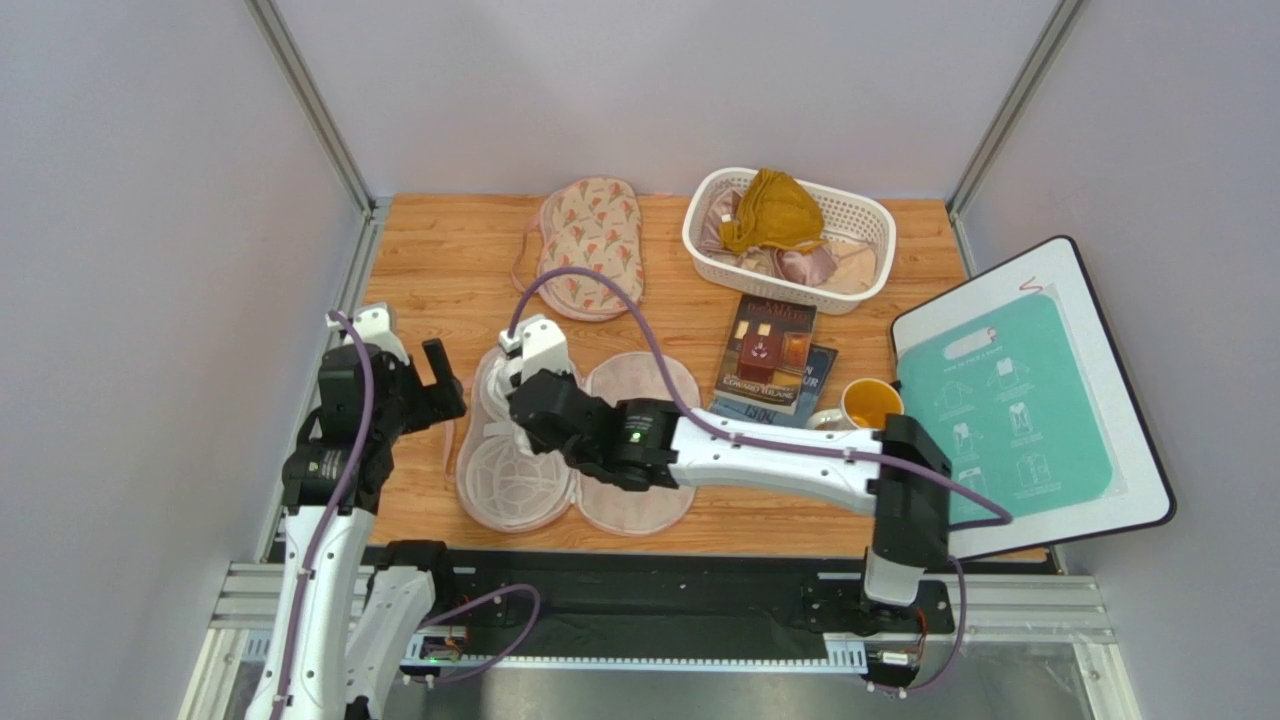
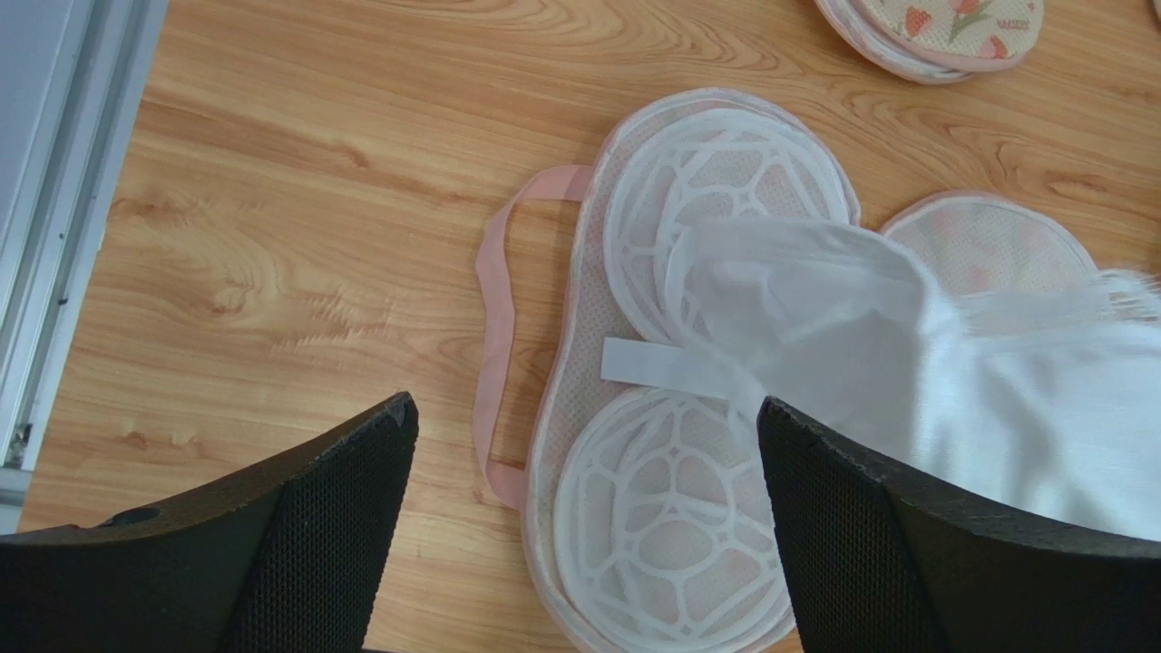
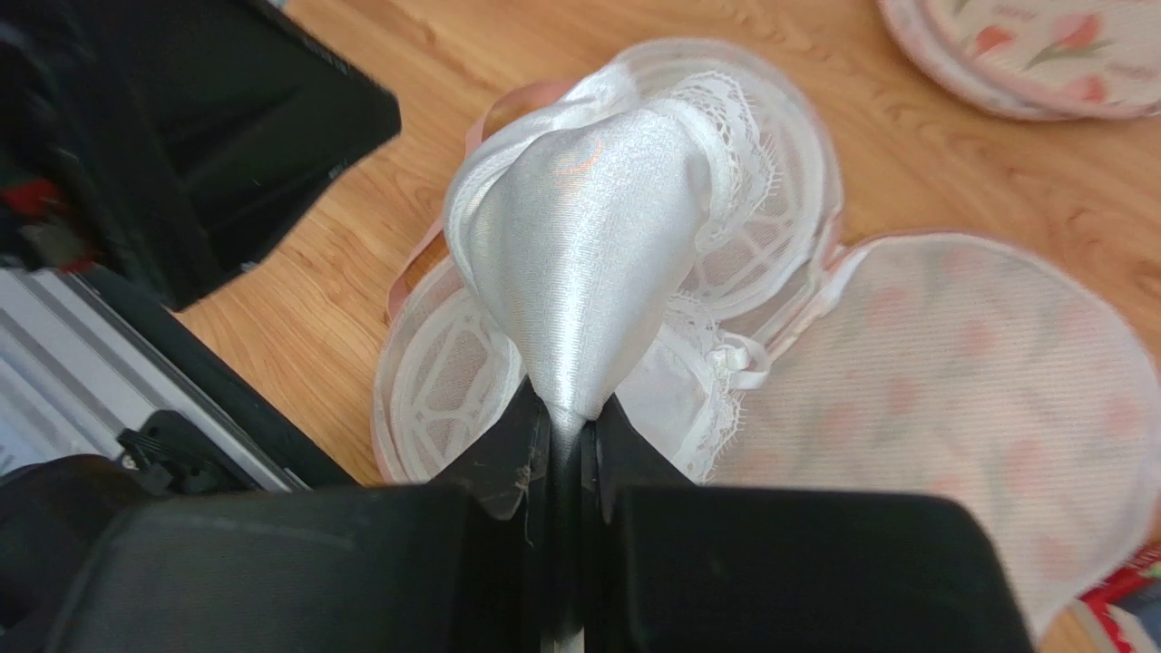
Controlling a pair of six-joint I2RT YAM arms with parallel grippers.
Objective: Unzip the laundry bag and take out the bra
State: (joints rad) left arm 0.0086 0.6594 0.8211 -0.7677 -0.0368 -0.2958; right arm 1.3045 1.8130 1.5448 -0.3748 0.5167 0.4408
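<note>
Nearest, my left jaws stand spread wide and empty over bare tabletop (image 2: 273, 272). The bag (image 2: 682, 544) is just ahead of them, toward 1 o'clock in the left wrist view. It lies unzipped and opened out flat, with the white mesh half on the left and the floral half on the right. Seen from above, each half runs long from 12 to 6, and a pink loop sits at the 9 o'clock edge. The bra (image 3: 586, 259) is being lifted off the mesh half, one cup raised into a shiny white peak. My right jaws, reaching in from 3 o'clock, are pressed together on that cup's tip. Its lace edge and strap trail over the mesh. I judge lifting further would free it, and my left arm is the nearer one to pin the bag.
</note>
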